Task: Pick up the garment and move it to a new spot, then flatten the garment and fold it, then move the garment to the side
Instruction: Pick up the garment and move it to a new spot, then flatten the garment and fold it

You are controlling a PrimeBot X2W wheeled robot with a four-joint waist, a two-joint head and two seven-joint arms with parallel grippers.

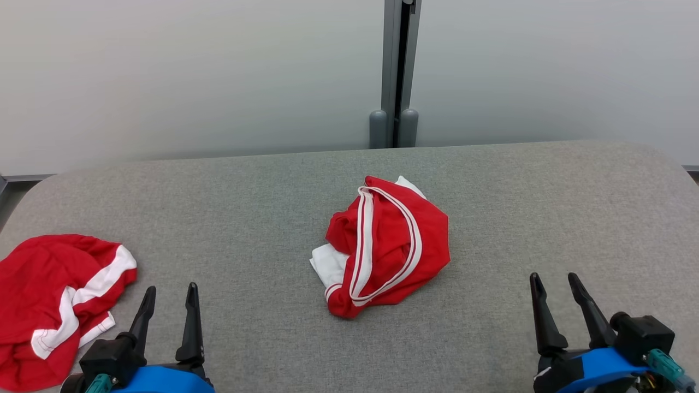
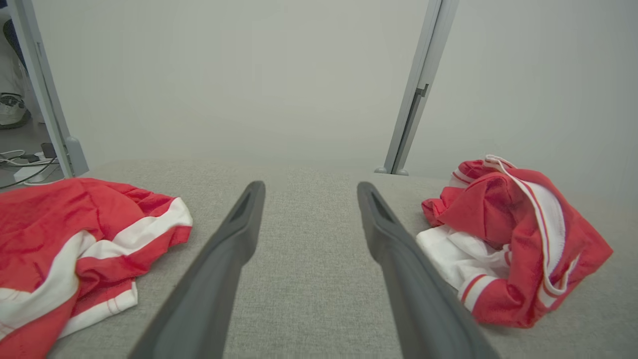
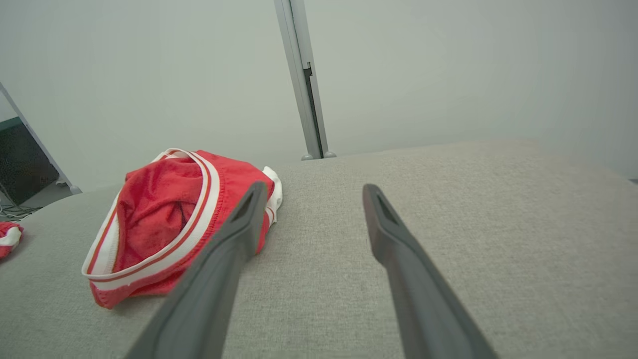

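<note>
Crumpled red-and-white garment [image 1: 385, 248] lies mid grey surface [image 1: 246, 191]. Left pincer [image 1: 171, 287] and right pincer [image 1: 553, 276] wait nearby, both spread wide, holding nothing. Pinching just 1 loose fold could let it slip; a lookalike second garment [image 1: 52, 295] risks confusion.

A robotics lab or test cell is suggested. Ahead of the left gripper [image 2: 310, 189], a table [image 2: 309, 299] covered in grey felt is closed off by plain pale panels [image 2: 224, 75] joined at a grey metal post [image 2: 418, 94]. Far to that gripper's left, cables [image 2: 17, 160] are seen on the floor [image 2: 30, 137]. Far to the left of the right gripper [image 3: 314, 189], a dark panel [image 3: 22, 159] is seen past the table's edge.
</note>
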